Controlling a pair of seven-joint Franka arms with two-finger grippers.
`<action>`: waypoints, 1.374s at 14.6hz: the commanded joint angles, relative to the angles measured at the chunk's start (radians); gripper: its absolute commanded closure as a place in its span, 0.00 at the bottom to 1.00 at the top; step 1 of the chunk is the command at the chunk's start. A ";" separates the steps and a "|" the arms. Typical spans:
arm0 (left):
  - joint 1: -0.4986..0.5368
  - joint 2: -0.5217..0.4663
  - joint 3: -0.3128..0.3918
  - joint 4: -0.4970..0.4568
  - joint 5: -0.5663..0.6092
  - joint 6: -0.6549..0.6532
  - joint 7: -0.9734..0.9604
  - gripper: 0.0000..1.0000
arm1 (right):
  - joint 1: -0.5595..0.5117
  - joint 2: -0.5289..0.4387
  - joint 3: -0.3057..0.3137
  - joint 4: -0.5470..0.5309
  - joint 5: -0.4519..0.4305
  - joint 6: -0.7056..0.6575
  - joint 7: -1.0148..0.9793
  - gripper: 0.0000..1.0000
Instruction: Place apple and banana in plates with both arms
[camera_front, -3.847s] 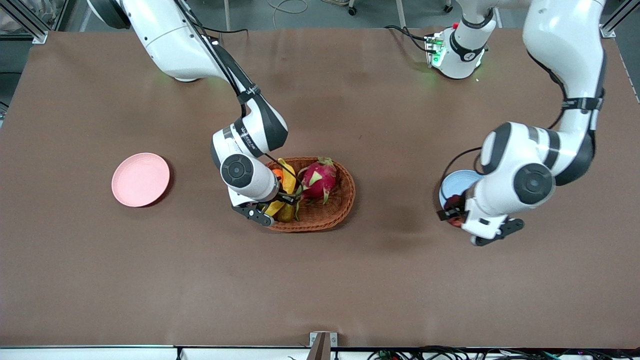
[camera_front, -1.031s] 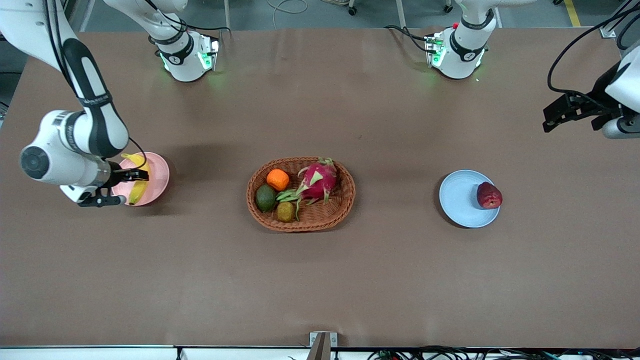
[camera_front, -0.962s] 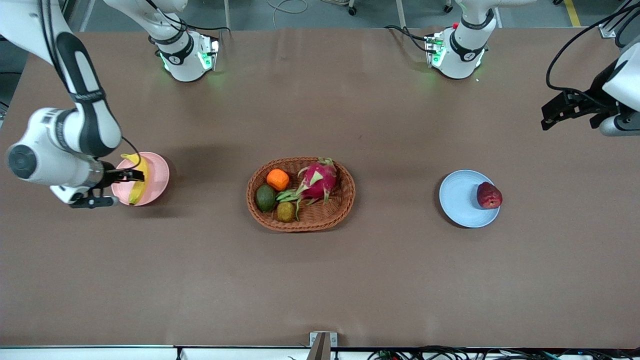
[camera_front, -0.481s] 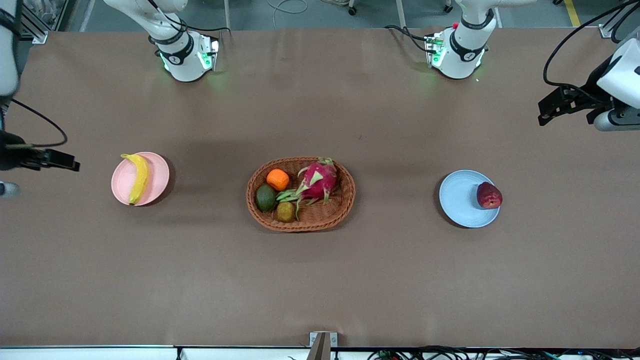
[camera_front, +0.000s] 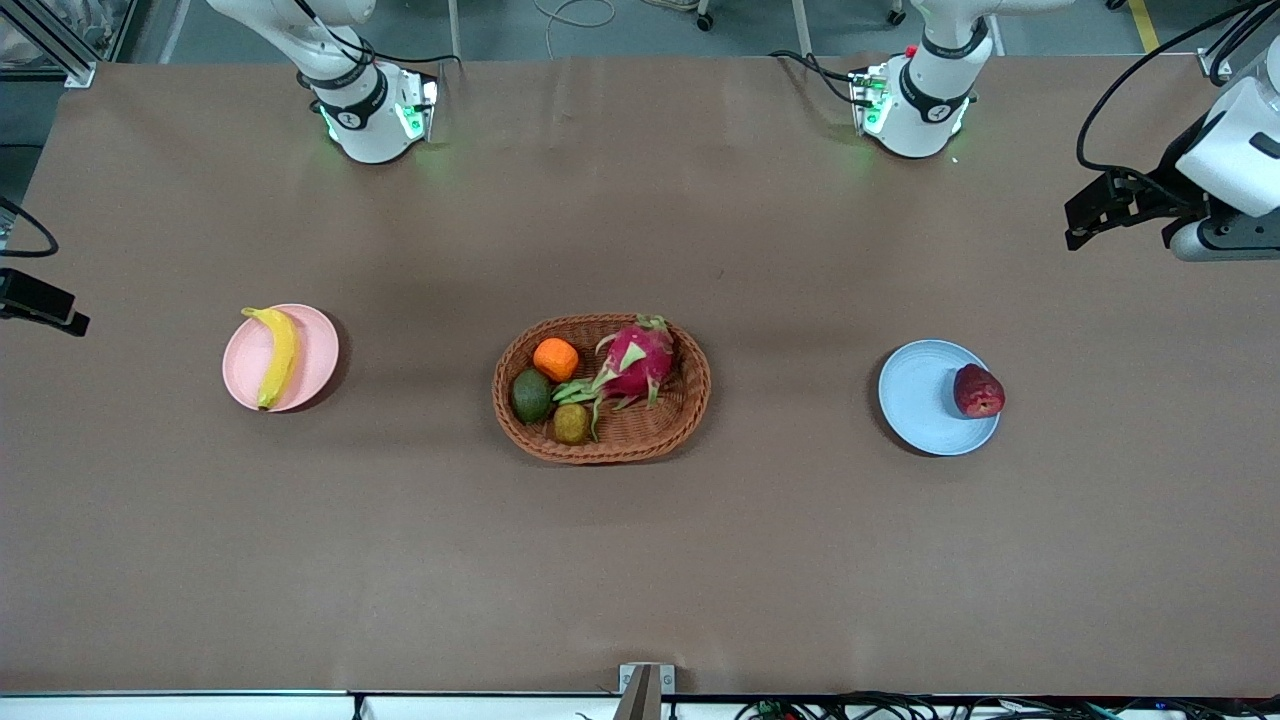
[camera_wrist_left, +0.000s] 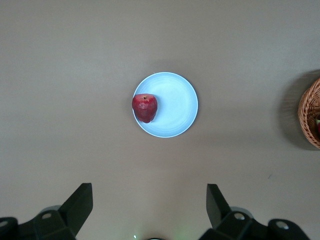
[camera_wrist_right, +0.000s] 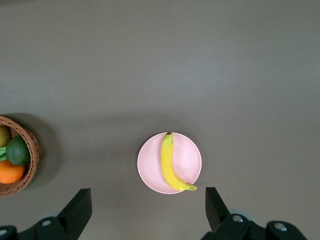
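The yellow banana (camera_front: 277, 352) lies on the pink plate (camera_front: 316, 350) toward the right arm's end of the table. The dark red apple (camera_front: 978, 390) sits on the rim side of the light blue plate (camera_front: 918, 400) toward the left arm's end. My right gripper (camera_front: 45, 305) is up at the table's end, open and empty; its wrist view shows the banana (camera_wrist_right: 170, 162) and pink plate (camera_wrist_right: 189, 159) below my open gripper (camera_wrist_right: 148, 210). My left gripper (camera_front: 1088, 215) is up at the other end, open and empty (camera_wrist_left: 148, 210), over bare table beside the apple (camera_wrist_left: 145, 107) and blue plate (camera_wrist_left: 175, 105).
An oval wicker basket (camera_front: 690, 395) stands mid-table, between the two plates, with an orange (camera_front: 555, 359), an avocado (camera_front: 531, 395), a kiwi-like fruit (camera_front: 571, 423) and a magenta dragon fruit (camera_front: 636, 362). Both arm bases (camera_front: 365, 110) stand along the table edge farthest from the front camera.
My right gripper let go of the banana on the pink plate and drew away to the table's end. My left gripper rose well up and moved toward the bases' edge. The fruit and plates stayed still.
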 joint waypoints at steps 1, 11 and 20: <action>-0.006 -0.028 0.004 -0.018 0.016 -0.007 -0.004 0.00 | -0.001 0.002 -0.004 0.020 -0.004 -0.001 0.028 0.00; 0.002 -0.042 0.002 -0.018 0.015 -0.030 0.005 0.00 | 0.045 -0.150 -0.047 -0.197 -0.010 0.125 0.025 0.00; 0.001 -0.031 0.002 0.017 -0.001 -0.049 0.014 0.00 | 0.048 -0.304 -0.041 -0.418 -0.007 0.188 0.028 0.00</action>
